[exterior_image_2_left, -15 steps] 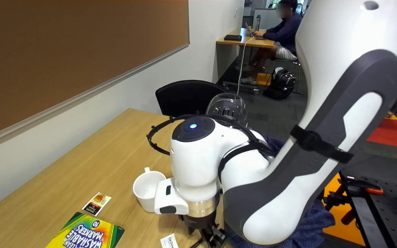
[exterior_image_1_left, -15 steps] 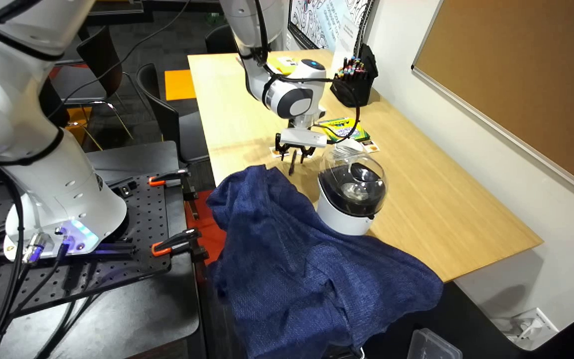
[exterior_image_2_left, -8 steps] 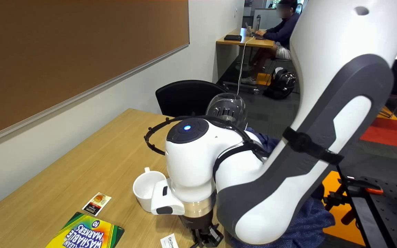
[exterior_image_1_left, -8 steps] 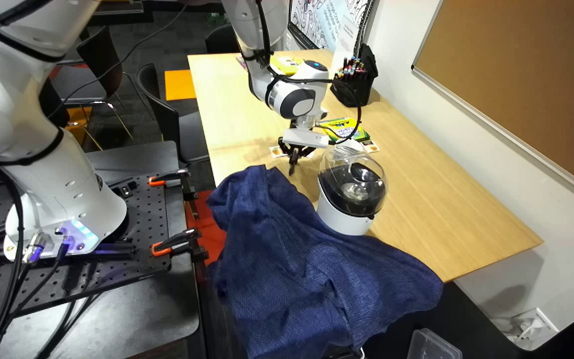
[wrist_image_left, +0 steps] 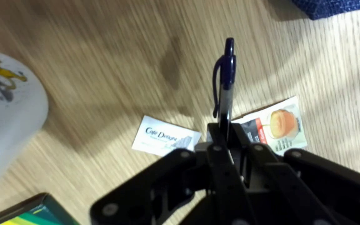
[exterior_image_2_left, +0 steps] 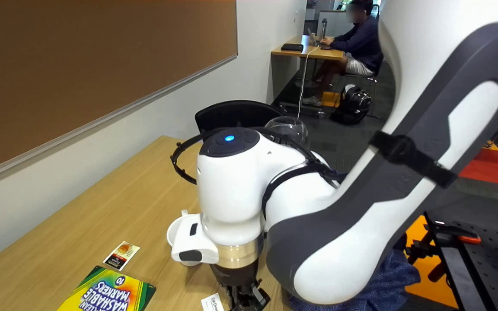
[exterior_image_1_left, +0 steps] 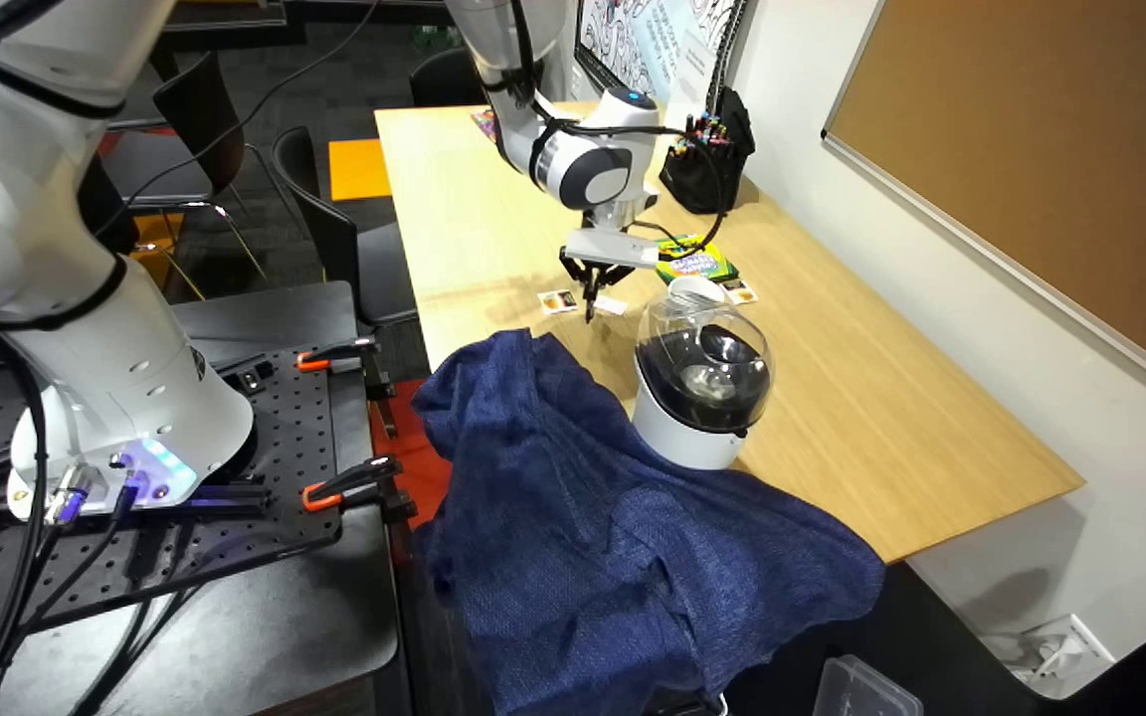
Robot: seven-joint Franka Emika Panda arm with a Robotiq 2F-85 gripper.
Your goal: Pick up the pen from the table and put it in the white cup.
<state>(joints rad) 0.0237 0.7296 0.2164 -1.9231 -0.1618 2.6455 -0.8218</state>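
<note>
A dark blue pen [wrist_image_left: 227, 75] with a clear barrel is pinched in my gripper [wrist_image_left: 227, 132], its clip end sticking out past the fingertips. Its shadow falls apart from it on the wood, so it hangs above the table [exterior_image_1_left: 832, 418]. In an exterior view the gripper [exterior_image_1_left: 593, 280] points down with the pen [exterior_image_1_left: 590, 312] below it. The white cup [wrist_image_left: 11, 103] stands upright at the left of the wrist view, beside the gripper and not touching it. An exterior view shows the cup [exterior_image_1_left: 697, 287] behind a clear dome; elsewhere the wrist covers much of the cup [exterior_image_2_left: 170, 233].
Beneath the gripper lie a white sachet [wrist_image_left: 166, 136] and a tea packet [wrist_image_left: 280, 125]. A yellow-green marker box [exterior_image_2_left: 106, 291] and another packet [exterior_image_2_left: 121, 255] are near the cup. A domed machine [exterior_image_1_left: 697, 398] and a blue cloth [exterior_image_1_left: 633, 537] stand at the table's near end.
The jaws have come together on the pen. The gripper has then risen with it and shifted a little toward the cup, uncovering the packets below.
</note>
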